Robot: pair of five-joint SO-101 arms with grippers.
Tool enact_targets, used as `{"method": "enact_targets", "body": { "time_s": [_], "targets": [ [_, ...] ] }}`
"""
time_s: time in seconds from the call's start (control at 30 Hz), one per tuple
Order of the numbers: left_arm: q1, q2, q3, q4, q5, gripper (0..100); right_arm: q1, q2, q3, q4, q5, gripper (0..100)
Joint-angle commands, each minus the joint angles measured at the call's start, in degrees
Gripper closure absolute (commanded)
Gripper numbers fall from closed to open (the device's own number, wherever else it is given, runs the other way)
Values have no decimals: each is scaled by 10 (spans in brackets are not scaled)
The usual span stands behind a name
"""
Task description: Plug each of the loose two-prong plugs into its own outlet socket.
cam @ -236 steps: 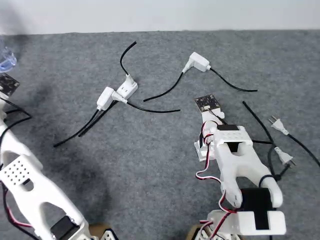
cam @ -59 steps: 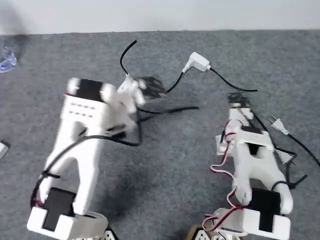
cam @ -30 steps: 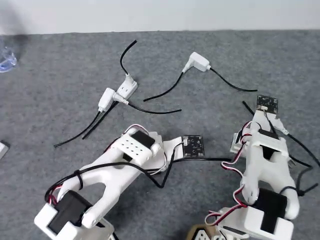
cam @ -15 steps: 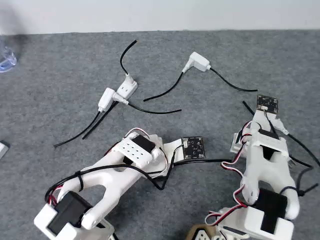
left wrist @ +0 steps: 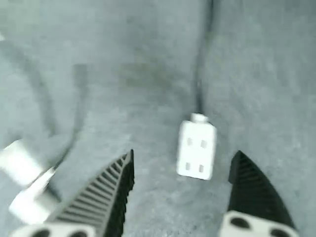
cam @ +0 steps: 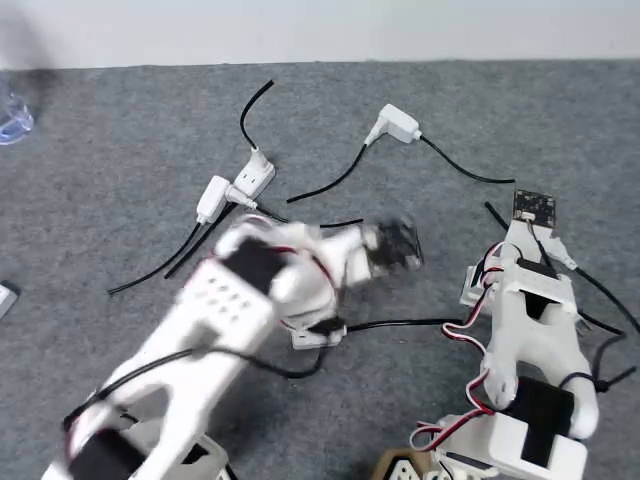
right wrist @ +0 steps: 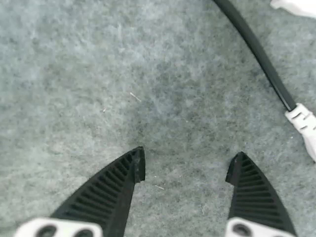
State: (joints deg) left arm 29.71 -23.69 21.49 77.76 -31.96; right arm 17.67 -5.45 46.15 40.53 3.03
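Observation:
A white outlet socket (cam: 398,125) with a black cord lies at the back of the grey carpet. In the left wrist view a white socket (left wrist: 196,149) lies flat, slots up, just beyond my open left gripper (left wrist: 184,157). In the high view the left gripper (cam: 390,245) hovers mid-table, blurred. Two more white pieces (cam: 235,185) lie joined at the back left. My right gripper (right wrist: 190,154) is open over bare carpet, with a black cord (right wrist: 256,54) and a white plug end (right wrist: 306,126) beyond it. A loose plug (cam: 566,262) peeks out beside the right arm (cam: 530,300).
Black cords (cam: 320,190) trail across the middle and right of the carpet. A white wall edge (cam: 320,40) runs along the back. A clear object (cam: 12,118) sits at the far left edge.
The left arm has swung from the left side to mid-table, and is blurred with motion. The right arm has stayed where it was.

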Motion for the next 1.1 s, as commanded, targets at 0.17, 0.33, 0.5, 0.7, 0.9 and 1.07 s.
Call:
{"method": "enact_targets", "body": {
  "time_s": [0.17,0.33,0.5,0.7,0.9,1.07],
  "targets": [
    [-225,-281,113,-29,231,731,-34,-19,-36,-9,-6,724],
    [-338,-389,299,-152,275,731,-22,-18,-39,-10,-6,724],
    [-343,-408,487,-326,294,731,6,-24,-39,-3,35,724],
    [-356,-409,590,-456,295,731,93,-24,-84,-2,46,724],
    [-354,-411,599,-462,292,731,106,-19,-251,185,98,724],
    [-339,-409,601,-462,290,731,125,-17,-367,285,177,725]
  ]
}}
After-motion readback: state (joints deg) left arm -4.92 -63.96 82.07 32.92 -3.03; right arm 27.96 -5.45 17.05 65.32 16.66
